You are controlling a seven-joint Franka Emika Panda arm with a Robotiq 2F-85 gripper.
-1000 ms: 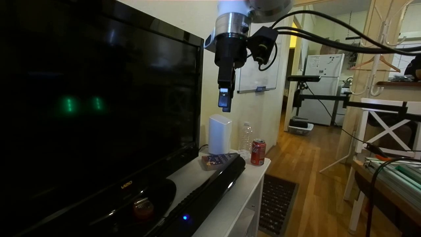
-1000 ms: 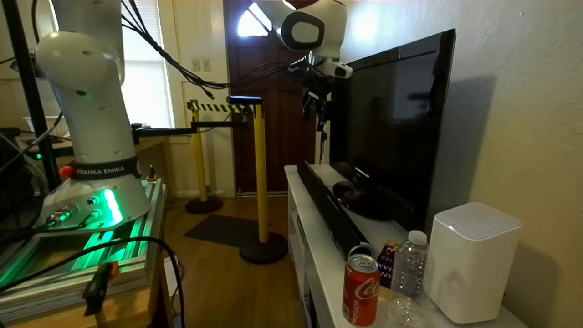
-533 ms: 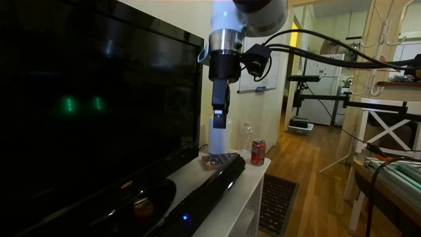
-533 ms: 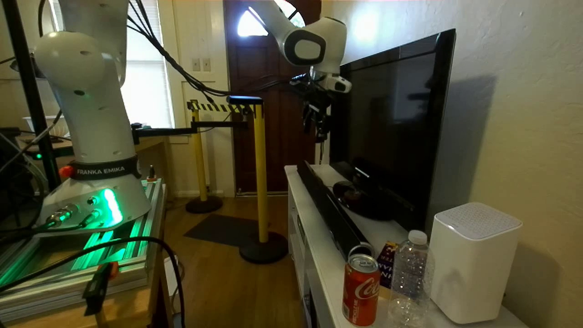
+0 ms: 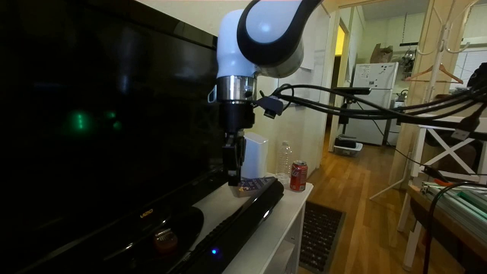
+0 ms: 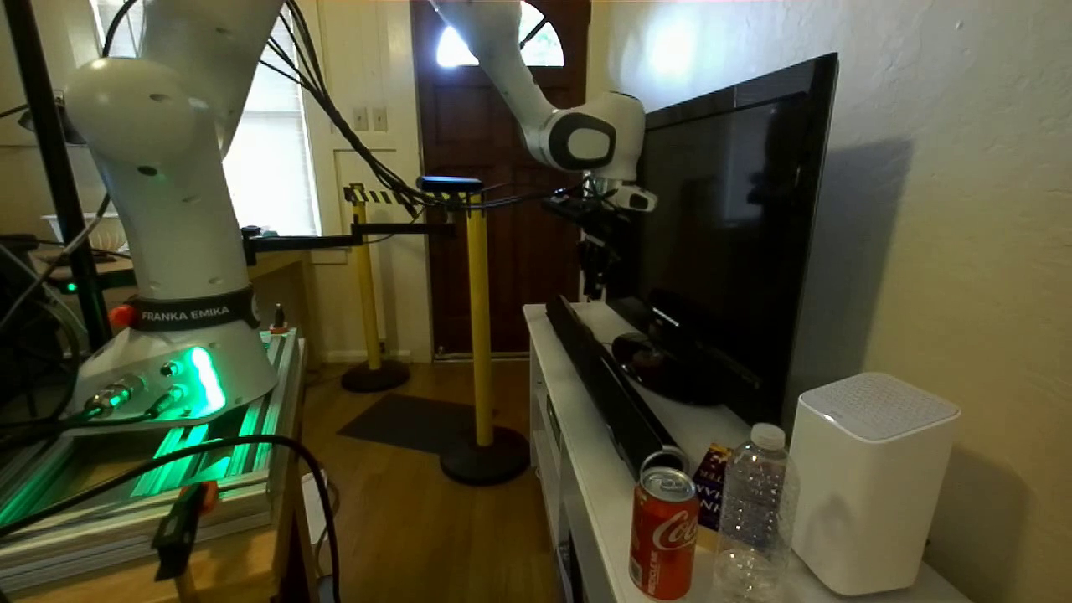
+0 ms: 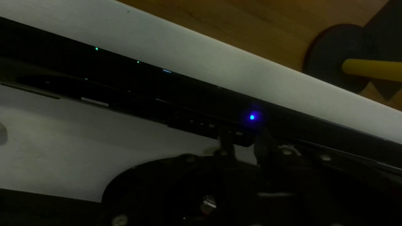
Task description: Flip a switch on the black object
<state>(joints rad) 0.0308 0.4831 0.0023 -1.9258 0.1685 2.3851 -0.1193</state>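
Your gripper [image 7: 244, 133] hangs near the speaker [image 7: 194, 97], fingers [image 7: 226, 146] a bit apart. Its blue light [image 7: 252, 117] is glowing, btw.

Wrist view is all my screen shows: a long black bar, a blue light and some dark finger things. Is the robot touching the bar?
Observer: It looks not: in both exterior views a gap shows between the gripper and the black bar below.
Visitor: Phew. Anything it could knock over outside my picture?
Observer: Perhaps the red can, which stands upright near one end of the black bar.
Visitor: And what's that all in front of?
Observer: A large television, mostly dark in both exterior views.
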